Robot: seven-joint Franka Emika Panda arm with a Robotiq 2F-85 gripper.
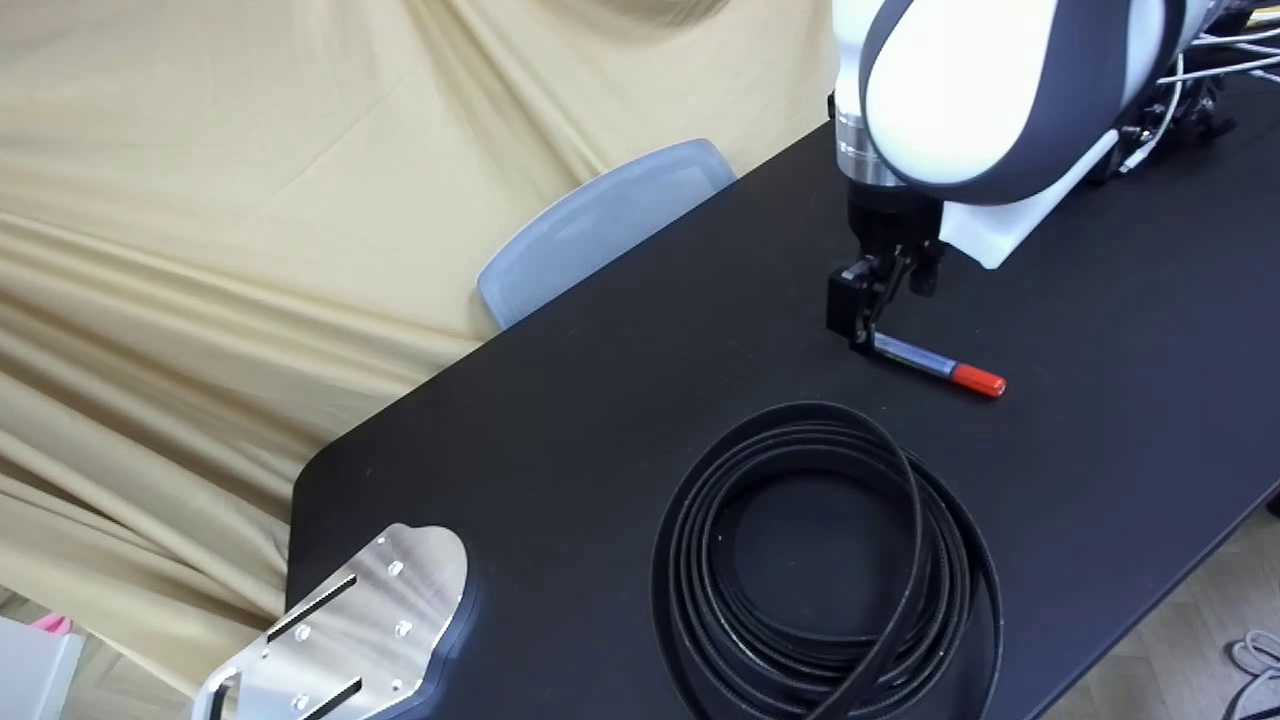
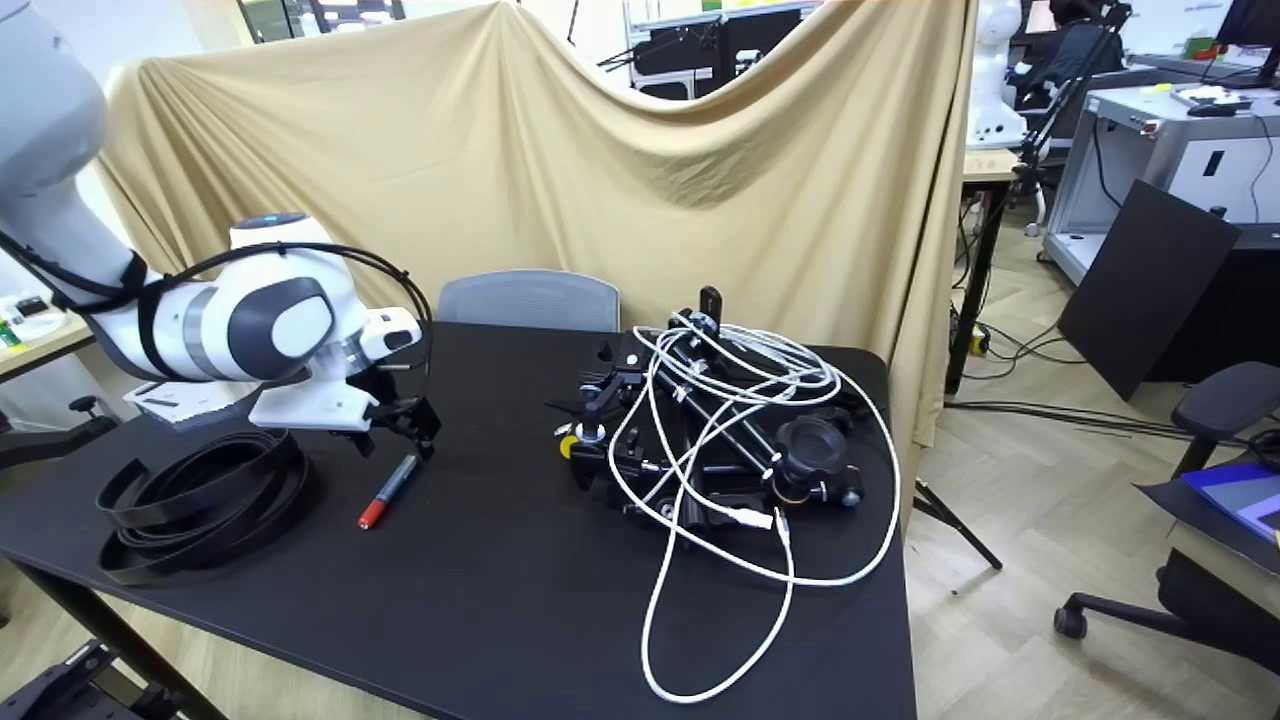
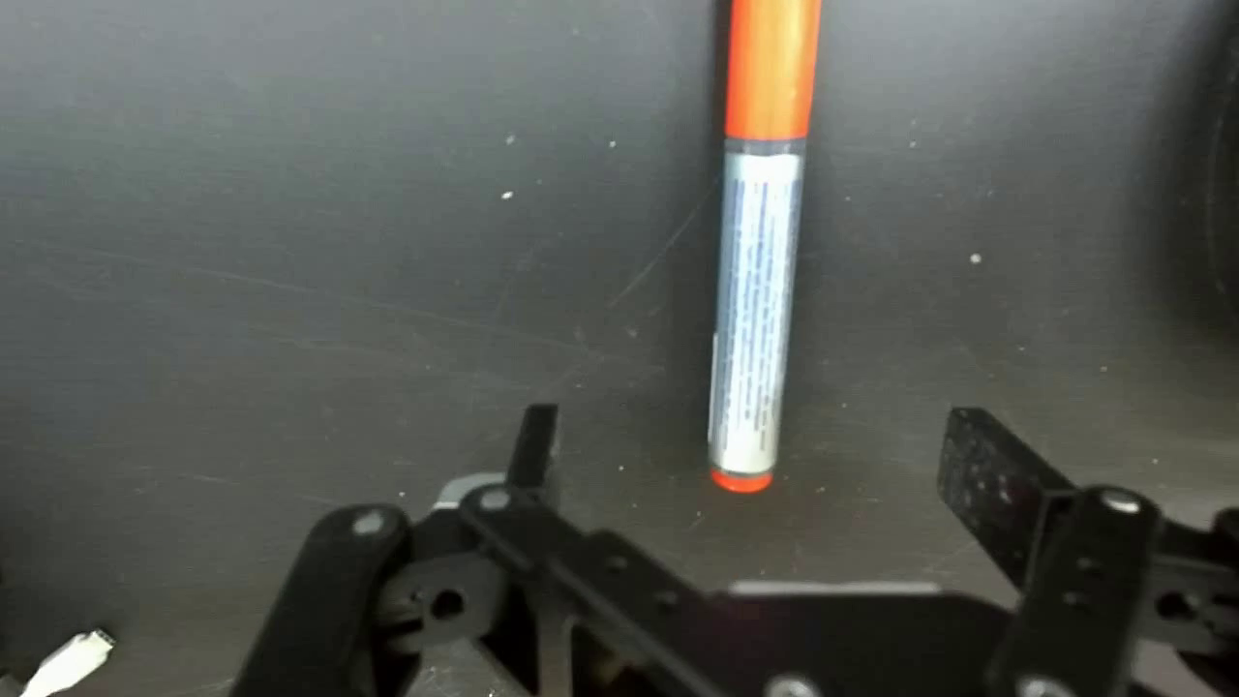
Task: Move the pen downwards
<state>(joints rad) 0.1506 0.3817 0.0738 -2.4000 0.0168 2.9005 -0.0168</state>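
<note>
Blk table [image 1: 600, 430] bears pen [image 3: 755, 310], end btwn wide-spread fingers [image 3: 992, 484], gap either side.

The pen [image 2: 388, 492] is slim and round, with a blue-grey body [image 1: 913, 355], a pale printed label [image 3: 758, 310] along it, a red cap [image 3: 772, 70] fitted on, and a small red plug [image 3: 741, 482] at its other end. It lies flat on the black table [image 2: 520, 600], well apart from a rounded corner [image 1: 318, 476] in an exterior view. In an exterior view it lies at a slant, the cap end toward the near long edge [image 2: 250, 635] and the plug end toward the far long edge [image 2: 530, 337], well in from both.
</note>
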